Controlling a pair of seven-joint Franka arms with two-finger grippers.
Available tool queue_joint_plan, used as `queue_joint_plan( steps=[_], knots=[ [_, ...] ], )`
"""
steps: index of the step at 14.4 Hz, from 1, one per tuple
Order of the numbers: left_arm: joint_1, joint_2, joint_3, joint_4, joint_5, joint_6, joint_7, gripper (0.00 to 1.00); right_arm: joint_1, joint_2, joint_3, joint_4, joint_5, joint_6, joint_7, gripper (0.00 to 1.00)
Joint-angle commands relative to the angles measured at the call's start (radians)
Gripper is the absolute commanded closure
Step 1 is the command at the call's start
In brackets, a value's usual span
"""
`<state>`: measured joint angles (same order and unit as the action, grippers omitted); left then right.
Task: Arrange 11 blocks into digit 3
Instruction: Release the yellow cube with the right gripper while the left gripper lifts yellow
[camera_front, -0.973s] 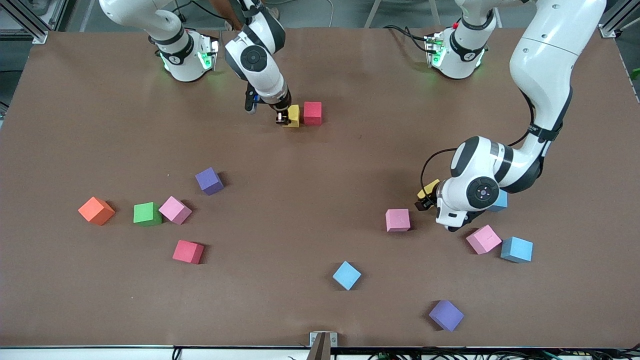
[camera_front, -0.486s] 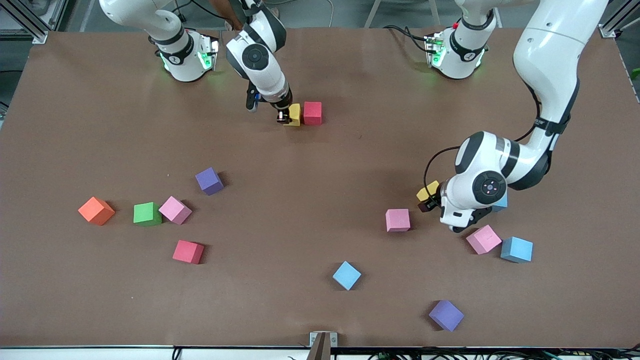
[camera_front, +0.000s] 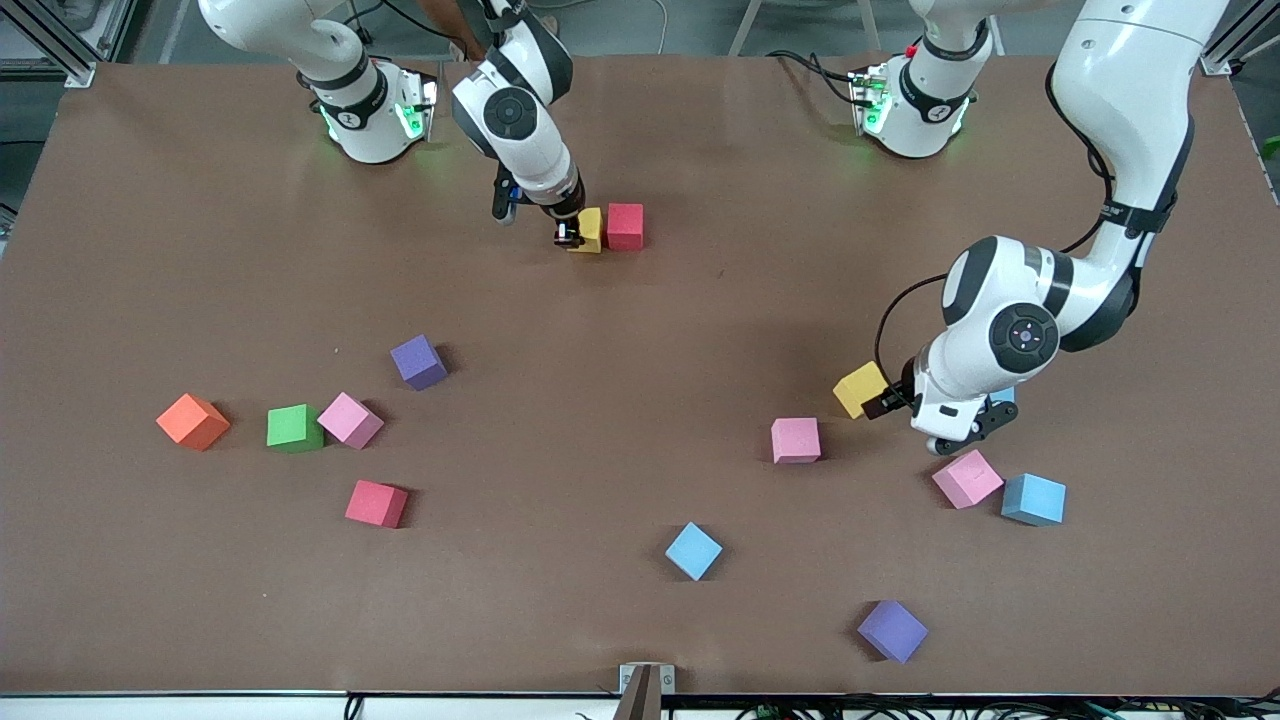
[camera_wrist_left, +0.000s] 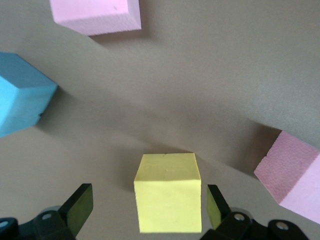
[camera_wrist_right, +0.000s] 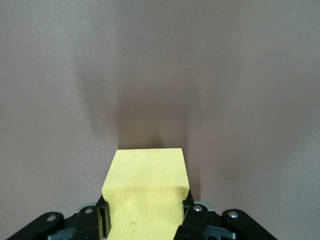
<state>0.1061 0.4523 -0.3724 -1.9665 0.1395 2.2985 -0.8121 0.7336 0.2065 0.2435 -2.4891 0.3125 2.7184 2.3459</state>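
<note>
Right tool (camera_front: 566, 236) pinches yellow block (camera_front: 588, 229); left tool (camera_wrist_left: 145, 212) gapes.

An orange cube (camera_front: 193, 421) (tilted) rests on the brown table (camera_front: 640, 330)

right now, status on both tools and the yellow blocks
Right tool shut on yellow block beside red block. Left tool open above second yellow block. Nothing in the way.

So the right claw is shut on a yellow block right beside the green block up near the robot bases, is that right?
Not quite. The right claw is shut on a yellow block, but the block beside it is the red block, not green. The front view shows it.
</note>
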Motion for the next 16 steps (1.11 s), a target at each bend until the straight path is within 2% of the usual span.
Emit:
queue_joint_plan(
  steps=[1,9,16],
  knots=[
    [0.000,-0.029,-0.008,-0.058,-0.061,0.085,-0.010,0.00,0.009,-0.001,0.005,0.001,0.025,0.012,0.015,0.99],
    [-0.040,0.034,-0.002,-0.058,-0.054,0.119,-0.049,0.00,0.029,0.021,0.005,0.019,0.053,0.014,0.015,0.99],
    [-0.037,0.025,0.001,-0.060,-0.031,0.078,-0.044,0.00,0.030,0.034,0.005,0.032,0.054,0.014,0.015,0.98]
  ],
)
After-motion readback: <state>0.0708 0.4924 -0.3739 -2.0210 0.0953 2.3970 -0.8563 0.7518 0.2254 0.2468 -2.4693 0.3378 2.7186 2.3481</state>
